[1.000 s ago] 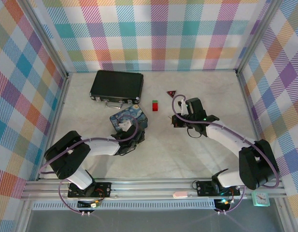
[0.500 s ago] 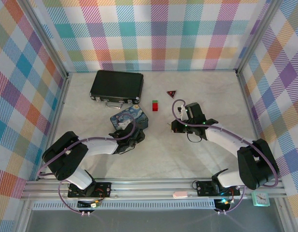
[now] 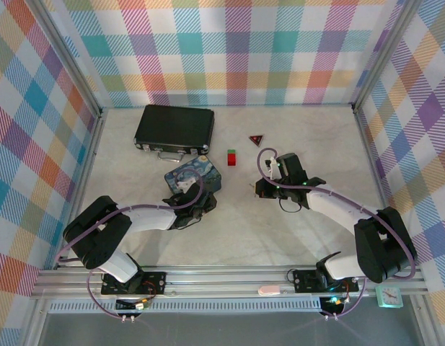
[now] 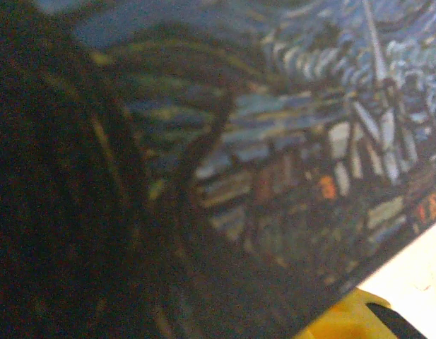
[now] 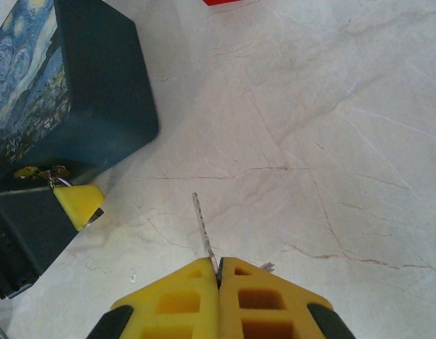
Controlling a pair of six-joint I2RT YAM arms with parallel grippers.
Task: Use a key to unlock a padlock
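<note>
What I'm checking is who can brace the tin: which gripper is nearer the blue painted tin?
Left. The left gripper sits right at the blue painted tin's near edge; the right gripper, shut on the key, stands apart, off to its right.

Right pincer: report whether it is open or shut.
Shut on the key: the right pincer has its yellow pads together, the thin blade sticking out between them.

A black briefcase (image 3: 174, 128) lies far left on the pale bench (image 3: 323, 130); nearer, a blue swirly-painted tin (image 3: 194, 176), with a red-and-green block (image 3: 231, 157) and dark red triangle (image 3: 256, 140) off to its right
</note>
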